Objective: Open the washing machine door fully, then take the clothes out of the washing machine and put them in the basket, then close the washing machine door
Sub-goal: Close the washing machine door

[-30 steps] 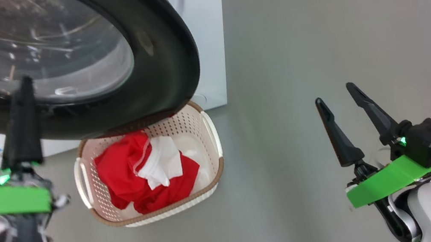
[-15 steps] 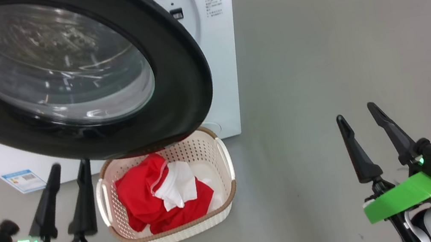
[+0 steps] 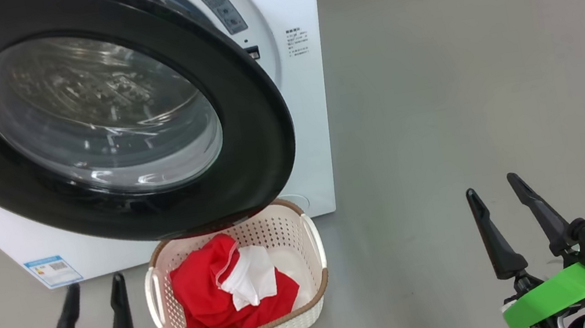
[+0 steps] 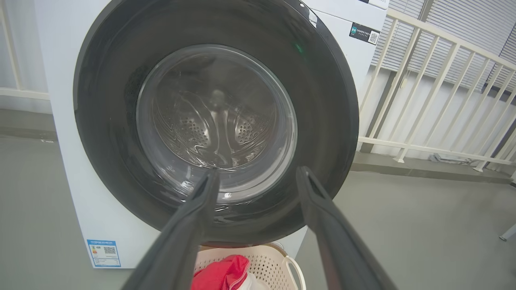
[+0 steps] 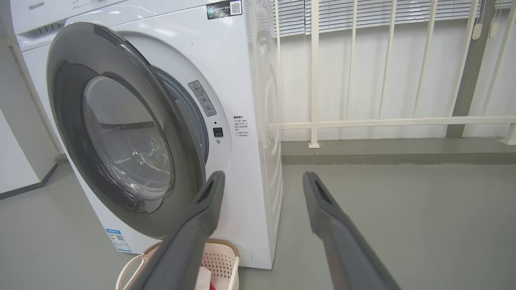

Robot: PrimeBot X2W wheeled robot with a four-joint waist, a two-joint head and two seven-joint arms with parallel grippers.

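Observation:
The white washing machine (image 3: 305,97) stands at the upper left. Its door (image 3: 255,111), a black rim around a glass bowl, hangs ajar, its free right edge off the machine front and over the basket (image 3: 301,327). Red and white clothes (image 3: 215,305) lie in that cream basket on the floor. My left gripper (image 3: 95,284) is open, raised in front of the door and holding nothing. My right gripper (image 3: 491,186) is open over bare floor to the right. The left wrist view has the open gripper (image 4: 258,173) facing the door (image 4: 322,100). In the right wrist view the gripper (image 5: 264,175) is open beside the machine (image 5: 242,60).
Grey floor (image 3: 460,73) stretches to the right of the machine. A white railing (image 5: 363,121) on a low curb runs behind it, with blinds beyond. A blue label (image 3: 53,271) is stuck low on the machine's front.
The head camera has tilted up, so everything sits lower in the picture. My left gripper has drawn back from the door's rim. The right gripper keeps its pose.

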